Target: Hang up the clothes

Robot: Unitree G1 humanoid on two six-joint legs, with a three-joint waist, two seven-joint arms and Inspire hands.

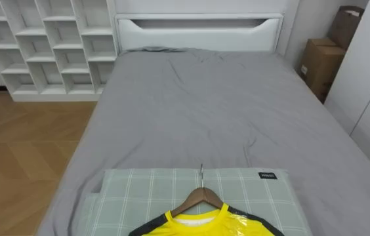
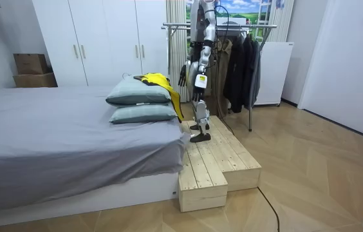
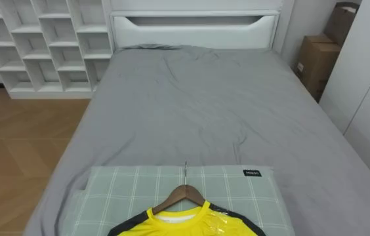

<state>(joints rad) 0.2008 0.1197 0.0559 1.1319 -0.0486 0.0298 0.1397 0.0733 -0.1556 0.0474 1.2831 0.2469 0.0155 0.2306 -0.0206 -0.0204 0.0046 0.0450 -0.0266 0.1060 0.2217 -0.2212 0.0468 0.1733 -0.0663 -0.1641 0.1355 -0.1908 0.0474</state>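
A yellow shirt (image 1: 206,225) with dark sleeves hangs on a wooden hanger (image 1: 201,195). It lies flat on a green checked pillow (image 1: 139,190) at the near end of the bed, with the metal hook pointing toward the headboard. In the room view the shirt (image 2: 159,80) rests on top of two stacked pillows. I stand on a wooden platform (image 2: 214,161) at that end of the bed, facing it. My right hand (image 2: 183,73) hangs beside me with relaxed fingers, holding nothing. My left hand (image 2: 200,81) hangs low at my side.
A clothes rack (image 2: 233,26) with dark garments stands just behind me. The grey bed (image 1: 211,111) stretches ahead to a white headboard (image 1: 198,29). White cube shelves (image 1: 47,46) are at far left, cardboard boxes (image 1: 319,62) at far right, and wood floor lies left of the bed.
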